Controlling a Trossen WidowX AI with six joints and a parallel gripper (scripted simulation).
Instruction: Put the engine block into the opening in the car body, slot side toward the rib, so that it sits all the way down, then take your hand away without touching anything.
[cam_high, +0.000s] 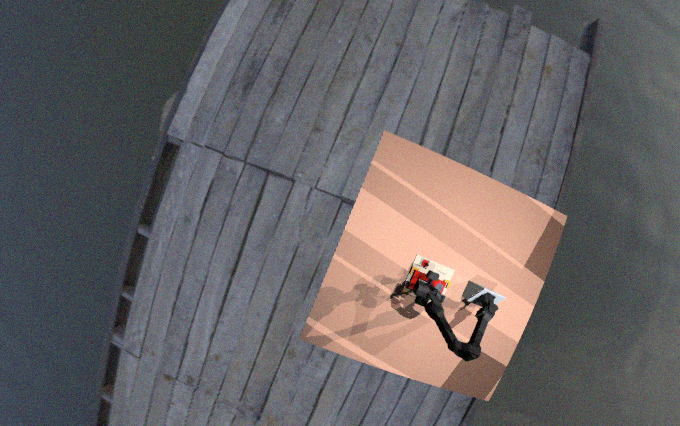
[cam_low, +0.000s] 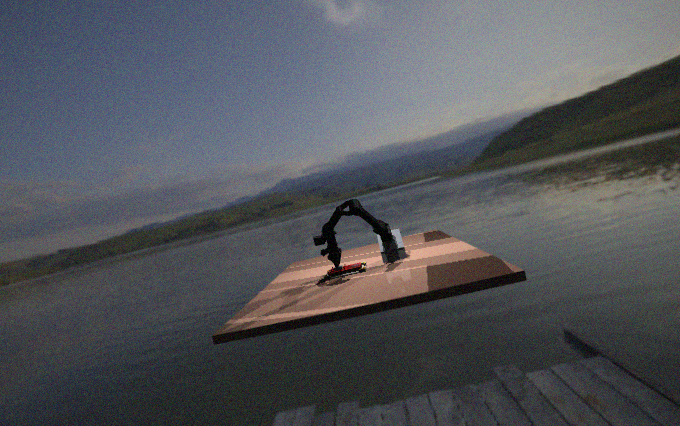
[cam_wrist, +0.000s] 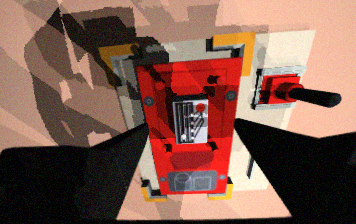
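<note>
The red car body (cam_high: 417, 278) (cam_low: 353, 268) (cam_wrist: 192, 160) lies flat on the cream board, between yellow corner brackets. The small grey-and-silver engine block (cam_wrist: 191, 121) sits in the opening near the middle of the body, its long dark lines toward the left in the wrist view. A dark side face shows at its upper edge; the rib and the exact seating depth cannot be made out. My gripper (cam_low: 337, 265) (cam_wrist: 190, 124) is wide open and empty, low over the body. Its fingers stand left and right of the engine block with gaps, near the body's long edges.
The cream board (cam_high: 441, 267) (cam_wrist: 280, 52) carries a red clamp (cam_high: 425, 263) (cam_wrist: 282, 89) with a black handle sticking out to the right in the wrist view. A pale panel (cam_high: 494, 295) stands at the arm's base on the table (cam_high: 451, 200) (cam_low: 476, 270).
</note>
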